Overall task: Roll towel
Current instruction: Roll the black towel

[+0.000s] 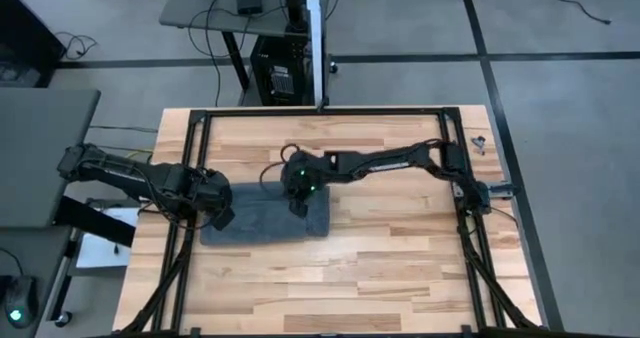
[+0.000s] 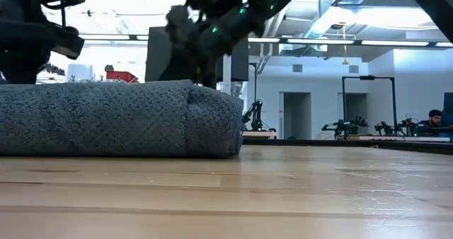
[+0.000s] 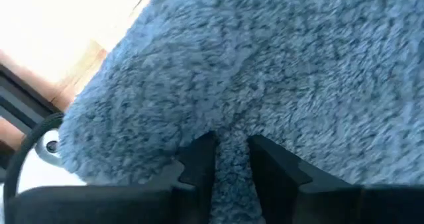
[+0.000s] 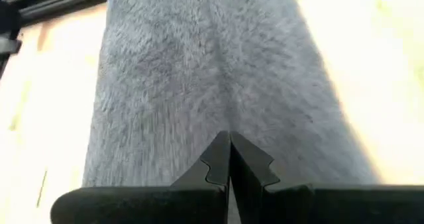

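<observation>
Item: towel (image 1: pixel 265 218), dark grey terry cloth. Lies on the wooden counter (image 1: pixel 400 258), left of centre, already folded into a thick, narrow bundle. Seen from the low view as a layered slab with a rounded, doubled end (image 2: pixel 212 119) facing the middle of the counter. No tag visible.

Left gripper (image 1: pixel 222 214): set at the left end of the bundle. Fingers (image 3: pixel 199 161) narrowly parted, with nothing pinched between them; judged to be held above the cloth, not gripping it yet.

Right gripper (image 1: pixel 296 204): above the bundle, toward its right end. Fingers (image 4: pixel 215 161) pressed fully together, tips above the cloth, nothing between them; judged to be moving above the fabric, not grasping.

Step in hand: judged mid-task. Cloth compacted and thick, but flat-topped in the low view, more fold than tight cylinder. Whether any turns are already wound in cannot be told.

Next move calls for: pinching the left end and turning it over onto the body of the bundle while the right tips keep the rest from sliding on the smooth wood. Soft pile likely to slip from a shallow pinch, so a deeper bite or slow travel is advisable. Right tips to be moved clear before the turned edge reaches them.
</observation>
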Controlling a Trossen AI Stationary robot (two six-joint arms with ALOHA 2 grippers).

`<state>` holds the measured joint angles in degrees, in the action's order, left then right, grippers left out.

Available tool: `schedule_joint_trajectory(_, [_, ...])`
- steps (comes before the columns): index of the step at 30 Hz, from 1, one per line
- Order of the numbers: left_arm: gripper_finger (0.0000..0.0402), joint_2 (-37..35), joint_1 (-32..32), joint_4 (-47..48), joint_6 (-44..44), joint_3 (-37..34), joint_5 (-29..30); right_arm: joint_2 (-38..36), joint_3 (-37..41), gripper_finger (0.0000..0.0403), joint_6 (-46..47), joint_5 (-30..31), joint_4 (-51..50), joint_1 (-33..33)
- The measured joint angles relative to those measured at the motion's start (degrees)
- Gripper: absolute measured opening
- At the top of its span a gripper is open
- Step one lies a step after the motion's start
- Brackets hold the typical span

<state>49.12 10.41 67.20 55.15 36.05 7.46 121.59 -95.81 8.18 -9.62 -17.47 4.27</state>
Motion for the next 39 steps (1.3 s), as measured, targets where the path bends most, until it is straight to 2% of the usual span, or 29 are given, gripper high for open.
schedule_joint_trajectory(3, [0.0077, 0.0, 0.0, -0.9, 0.4, 0.0, 0.2, -0.9, 0.1, 0.0000, 1.0, -2.3, -0.4, 0.7])
schedule_joint_trajectory(5, [0.0077, 0.0, 0.0, -1.0, 0.6, 0.0, 0.3, -1.2, 0.2, 0.0000, 3.4, -5.1, 5.5, 0.1])
schedule_joint_trajectory(7, [0.0077, 0.0, 0.0, -0.9, 0.6, 0.0, 0.4, -1.0, 0.0, 0.0000, 5.5, -5.5, 12.8, -1.6])
schedule_joint_trajectory(10, [0.0077, 0.0, 0.0, -0.9, 0.9, 0.0, 0.5, 2.5, -0.2, 0.0000, 8.0, -5.8, 22.0, -4.1])
schedule_joint_trajectory(13, [0.0077, 0.0, 0.0, -0.9, 1.0, 0.0, 0.5, 7.6, 0.1, 0.0000, 10.4, -2.8, 25.1, -5.4])
schedule_joint_trajectory(18, [0.0077, 0.0, 0.0, -1.0, 0.8, 0.0, 0.6, 10.1, -0.2, 0.0000, 10.3, -1.1, 19.4, -5.2])
schedule_joint_trajectory(21, [0.0077, -0.1, 0.0, -1.8, 0.5, 0.1, 0.6, 9.6, -0.2, 0.0000, 5.7, -1.0, 12.5, -5.2])
schedule_joint_trajectory(25, [0.0077, -0.1, 0.0, -1.7, -0.9, 0.1, 0.6, 7.5, -0.2, 0.0000, 2.5, -0.7, 8.1, -5.0])
schedule_joint_trajectory(39, [0.0077, 0.0, -0.2, 0.6, -1.7, 1.4, 1.1, 7.3, -0.2, 0.0000, 6.2, -0.7, 12.2, -4.3])
